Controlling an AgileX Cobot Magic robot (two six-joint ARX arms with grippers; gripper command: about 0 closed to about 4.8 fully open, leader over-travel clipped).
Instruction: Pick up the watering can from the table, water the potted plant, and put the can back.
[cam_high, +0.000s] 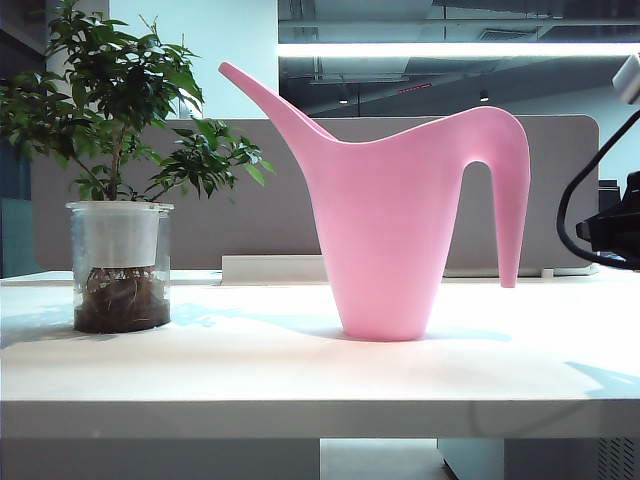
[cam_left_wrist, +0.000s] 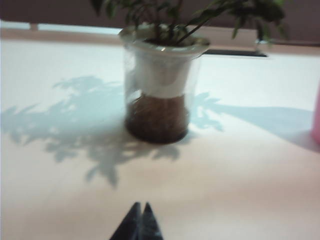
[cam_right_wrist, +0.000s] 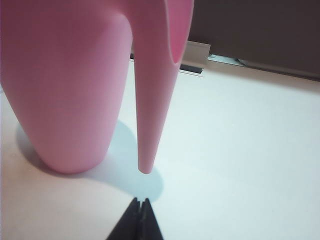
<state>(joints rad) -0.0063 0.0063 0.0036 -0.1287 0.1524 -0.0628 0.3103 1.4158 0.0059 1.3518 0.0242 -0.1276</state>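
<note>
A: White surface (cam_high: 300, 375) is seen under office partitions; where is the pink watering can (cam_high: 400, 230) placed?

B: Upright at centre, spout towards ten o'clock over the potted plant (cam_high: 120, 220); its handle hangs at three o'clock, nearest the right fingers (cam_right_wrist: 140, 205), pressed together, empty. The left fingers (cam_left_wrist: 141, 210), likewise pressed together, are aimed at the plant.

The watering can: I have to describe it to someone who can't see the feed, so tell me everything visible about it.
The watering can is smooth pink plastic with a tapered body, a long slender spout rising toward the potted plant, and an arched handle whose free end hangs above the table. It stands upright on its base near the table's middle. Nothing grips it: the shut right gripper sits short of the handle.
</note>
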